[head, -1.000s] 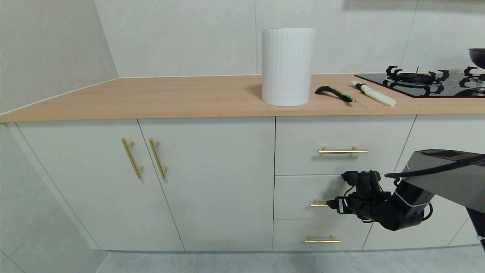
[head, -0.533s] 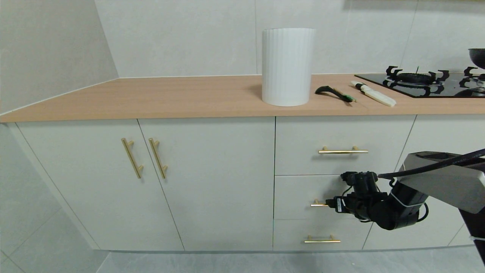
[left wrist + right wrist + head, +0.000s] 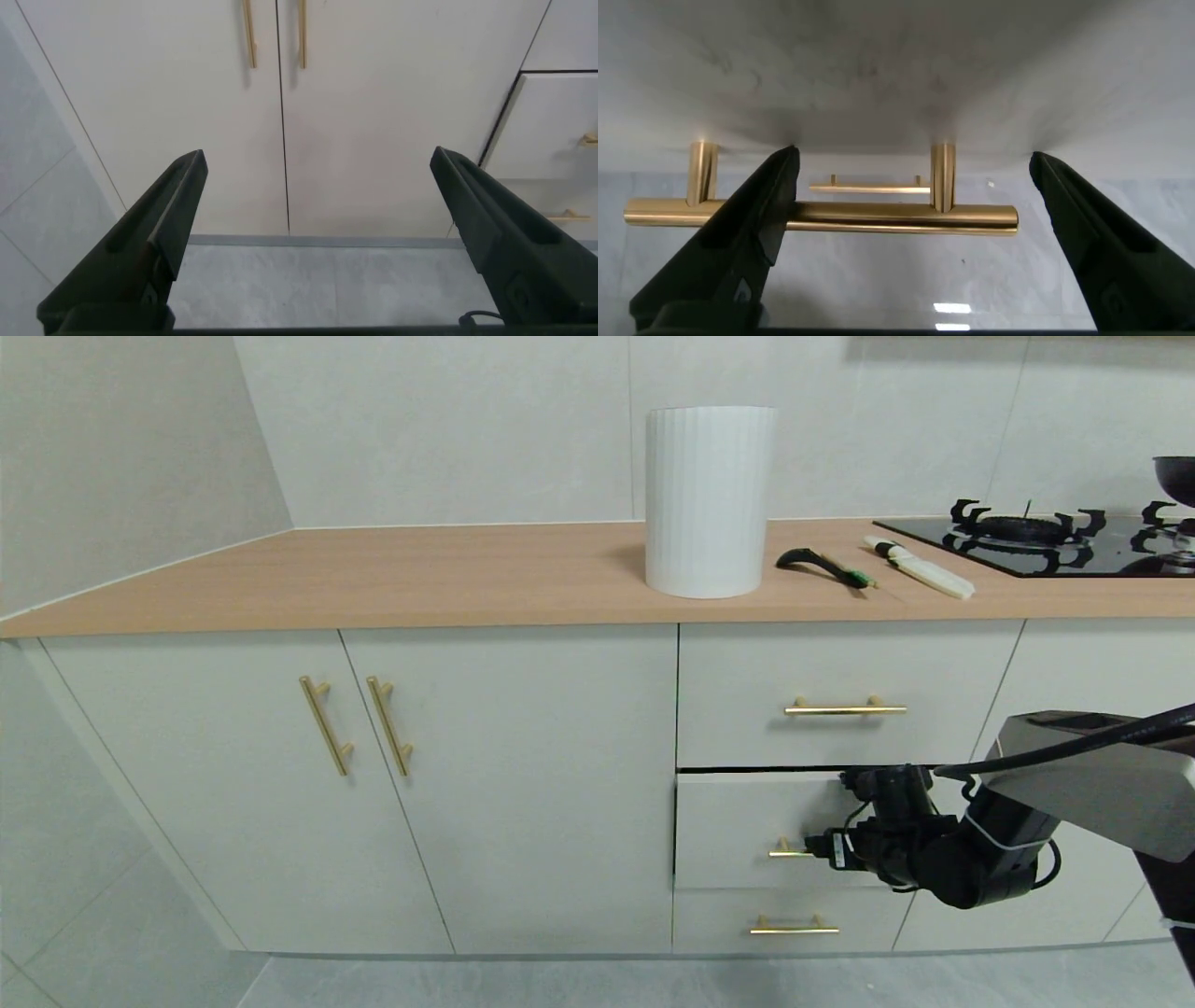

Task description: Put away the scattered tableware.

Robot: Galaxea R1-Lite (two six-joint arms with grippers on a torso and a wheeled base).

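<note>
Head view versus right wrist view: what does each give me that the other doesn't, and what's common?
Head view adds the worktop with the white canister, black-handled utensil, pale utensil and hob, plus the middle drawer standing slightly open. Right wrist view adds the posts of the handle close up, with the fingers spread either side. Shared: the right gripper at that handle.

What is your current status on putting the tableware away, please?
Right gripper open at middle drawer handle; left gripper open, facing cabinet doors. Drawer ajar. Dark utensil and white utensil on countertop. Nothing blocking.
</note>
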